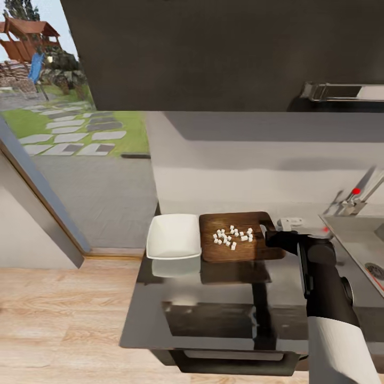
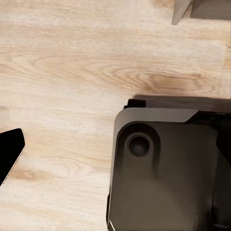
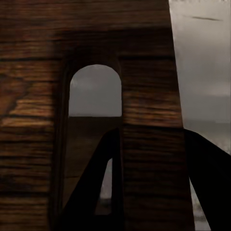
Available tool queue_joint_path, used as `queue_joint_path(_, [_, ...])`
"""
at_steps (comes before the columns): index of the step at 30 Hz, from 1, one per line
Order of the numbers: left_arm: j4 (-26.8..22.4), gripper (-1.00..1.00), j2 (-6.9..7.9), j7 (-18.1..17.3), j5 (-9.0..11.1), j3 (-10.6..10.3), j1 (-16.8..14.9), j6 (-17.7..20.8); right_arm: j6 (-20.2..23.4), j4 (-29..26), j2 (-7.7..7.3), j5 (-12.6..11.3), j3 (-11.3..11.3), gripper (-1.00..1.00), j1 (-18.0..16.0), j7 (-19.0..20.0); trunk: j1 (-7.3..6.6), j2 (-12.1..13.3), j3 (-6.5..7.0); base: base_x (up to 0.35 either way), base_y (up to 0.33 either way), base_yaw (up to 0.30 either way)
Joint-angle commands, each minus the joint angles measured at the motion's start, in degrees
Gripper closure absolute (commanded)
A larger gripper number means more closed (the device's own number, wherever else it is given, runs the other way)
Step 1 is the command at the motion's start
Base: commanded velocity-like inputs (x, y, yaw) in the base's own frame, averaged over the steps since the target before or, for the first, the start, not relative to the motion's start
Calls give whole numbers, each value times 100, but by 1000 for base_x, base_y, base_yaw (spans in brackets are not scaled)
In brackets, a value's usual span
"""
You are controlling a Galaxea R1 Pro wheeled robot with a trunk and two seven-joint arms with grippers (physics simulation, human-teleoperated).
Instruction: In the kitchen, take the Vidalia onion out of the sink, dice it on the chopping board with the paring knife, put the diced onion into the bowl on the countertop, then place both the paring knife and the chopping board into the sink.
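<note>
The wooden chopping board (image 1: 240,250) is held up above the dark countertop with several white diced onion pieces (image 1: 233,237) on it. The white bowl (image 1: 173,237) stands against the board's left edge, with nothing in it. My right gripper (image 1: 269,232) is at the board's right end. In the right wrist view, the right gripper (image 3: 151,139) is shut on the wooden strip beside the board's handle hole (image 3: 95,91), one finger on each side. A small pale object (image 1: 291,223) beside the gripper may be the paring knife. A black finger (image 2: 9,150) of my left gripper hangs over the wooden floor.
The sink (image 1: 354,234) and its faucet (image 1: 360,194) are right of the board. A dark cabinet hangs above the counter. Left of the counter a doorway opens onto a garden. My own dark base (image 2: 163,173) stands on the floor.
</note>
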Motion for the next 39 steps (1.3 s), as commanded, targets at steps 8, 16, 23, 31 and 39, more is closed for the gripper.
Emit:
queue_joint_path(8, [24, -100, -7, 2, 53, -49, -10, -38, 21, -7, 10, 38, -13, 100, -7, 64, 4, -11, 62, 0, 227, 0])
queue_joint_path(16, [24, -100, -11, 2, 51, -49, -10, -38, 21, -7, 10, 34, -13, 100, -7, 64, 4, -11, 134, 0, 157, 0])
queue_joint_path(23, [24, -100, -12, 2, 52, -49, -10, -38, 21, -7, 6, 38, -18, 100, -7, 64, 4, -11, 197, 0, 157, 0])
queue_joint_path(31, [24, -100, -9, 2, 49, -49, -10, -38, 21, -7, 1, 38, -20, 100, -7, 64, 4, -11, 269, 0, 4, 0])
queue_joint_path(39, [24, -100, -8, 2, 51, -49, -10, -38, 21, -7, 1, 38, -17, 100, -7, 64, 4, -11, 341, 128, 115, 0])
